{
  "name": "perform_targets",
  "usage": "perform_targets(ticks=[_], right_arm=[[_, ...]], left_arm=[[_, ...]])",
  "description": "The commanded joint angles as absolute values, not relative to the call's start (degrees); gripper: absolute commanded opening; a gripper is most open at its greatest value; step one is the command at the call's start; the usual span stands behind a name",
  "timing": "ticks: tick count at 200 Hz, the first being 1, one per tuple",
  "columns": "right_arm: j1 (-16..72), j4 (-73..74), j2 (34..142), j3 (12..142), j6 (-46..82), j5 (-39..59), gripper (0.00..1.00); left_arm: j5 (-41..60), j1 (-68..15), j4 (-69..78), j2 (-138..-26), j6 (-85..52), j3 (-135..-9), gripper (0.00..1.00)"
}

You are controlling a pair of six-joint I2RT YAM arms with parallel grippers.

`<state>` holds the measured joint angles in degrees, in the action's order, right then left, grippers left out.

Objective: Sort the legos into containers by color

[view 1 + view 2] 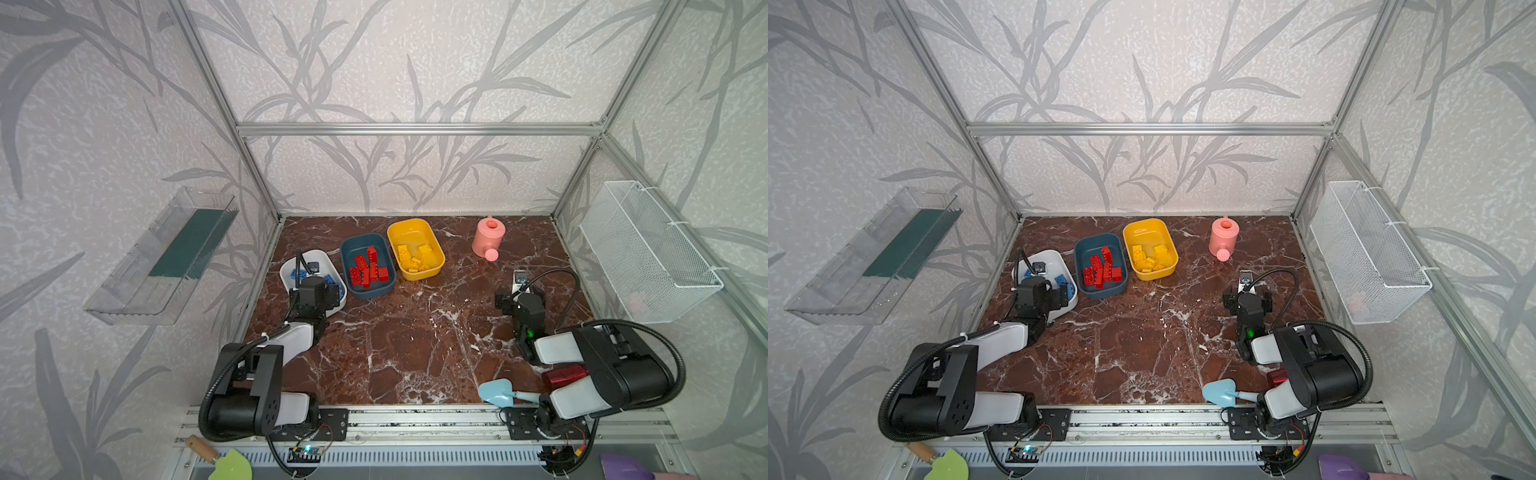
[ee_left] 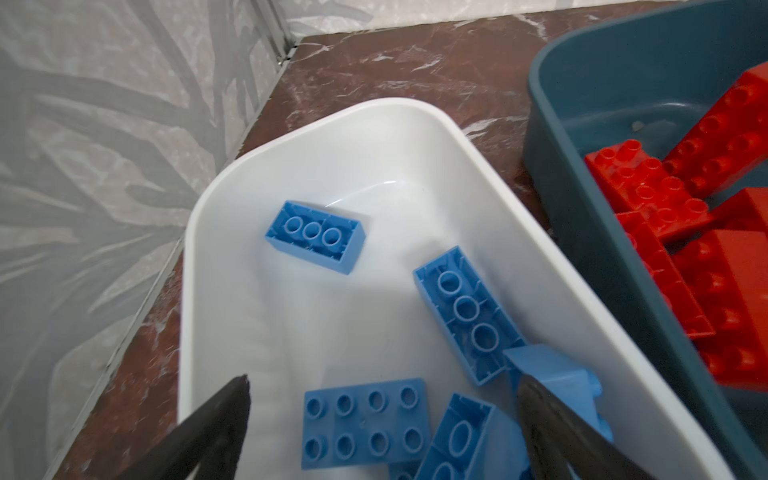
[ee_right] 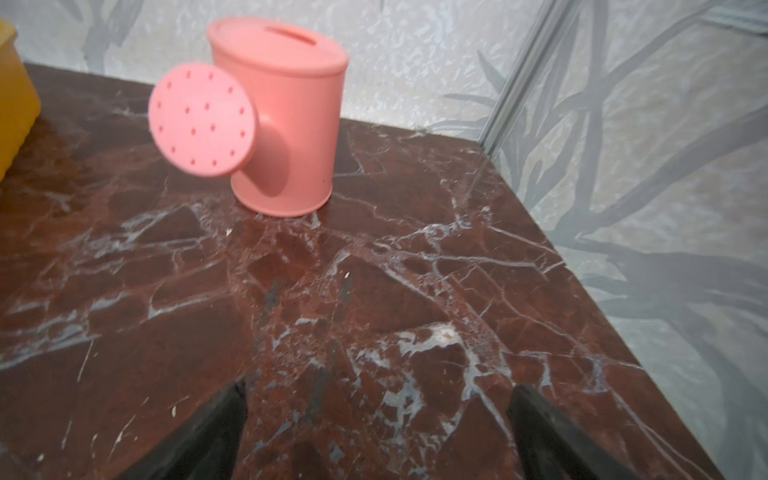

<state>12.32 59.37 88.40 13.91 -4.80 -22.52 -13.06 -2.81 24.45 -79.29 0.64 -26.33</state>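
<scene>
Three containers stand in a row at the back left in both top views. The white tub (image 1: 325,254) (image 1: 1059,257) holds several blue legos (image 2: 365,419) (image 1: 297,274). My left gripper (image 2: 382,382) (image 1: 318,291) hangs open just above them, with nothing between its fingers. The teal tub (image 1: 361,241) (image 2: 552,137) holds several red legos (image 1: 368,268) (image 2: 648,187). The yellow tub (image 1: 411,226) (image 1: 1146,226) holds several yellow legos (image 1: 415,257). My right gripper (image 3: 380,388) (image 1: 519,297) is open over bare marble table on the right, empty. No loose legos show on the table.
A pink watering can (image 1: 488,237) (image 3: 286,124) stands at the back right, beyond my right gripper. A white wire basket (image 1: 648,249) hangs on the right wall, a clear shelf (image 1: 166,257) on the left. A light blue toy shovel (image 1: 496,392) lies at the front edge.
</scene>
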Motion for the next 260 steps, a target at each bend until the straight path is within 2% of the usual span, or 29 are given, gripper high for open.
perform_targets(ticks=[1, 8, 22, 62, 86, 119, 180, 207, 260], right_arm=[[12.2, 64.4, 89.4, 16.0, -6.5, -17.4, 0.99], [12.2, 67.3, 90.8, 15.8, -6.3, -17.8, 0.99], [12.6, 75.1, 94.5, 14.6, -8.2, -18.3, 0.99], [13.2, 71.6, 93.5, 15.6, -8.3, -19.1, 0.99], [13.2, 71.6, 93.6, 15.6, -8.4, -19.2, 0.99], [13.2, 71.6, 93.6, 15.6, -8.5, -19.1, 0.99], [13.2, 71.3, 93.6, 15.8, -8.5, -19.1, 0.99], [10.2, 60.3, 91.8, 20.1, -5.6, -14.4, 0.99], [10.6, 70.6, 92.5, 15.0, -7.5, -10.8, 0.99]], left_arm=[[-5.5, -3.0, 33.2, -82.0, 3.4, -27.8, 0.99], [-3.5, -3.0, 35.0, -82.8, 4.3, -27.3, 0.99], [-6.8, -3.0, 36.8, -82.8, 2.5, -26.3, 0.99], [-9.5, -1.4, 38.7, -84.4, -0.8, -26.1, 0.99], [-7.8, 0.3, 36.2, -85.6, -2.5, -28.0, 0.99], [-7.7, 0.7, 41.3, -86.2, -2.8, -25.4, 0.99], [-7.6, 0.8, 41.2, -86.1, -2.9, -25.4, 0.99], [-7.6, 0.7, 41.2, -86.1, -2.9, -25.4, 0.99], [-7.8, 0.7, 43.0, -85.5, -2.7, -24.0, 0.99]])
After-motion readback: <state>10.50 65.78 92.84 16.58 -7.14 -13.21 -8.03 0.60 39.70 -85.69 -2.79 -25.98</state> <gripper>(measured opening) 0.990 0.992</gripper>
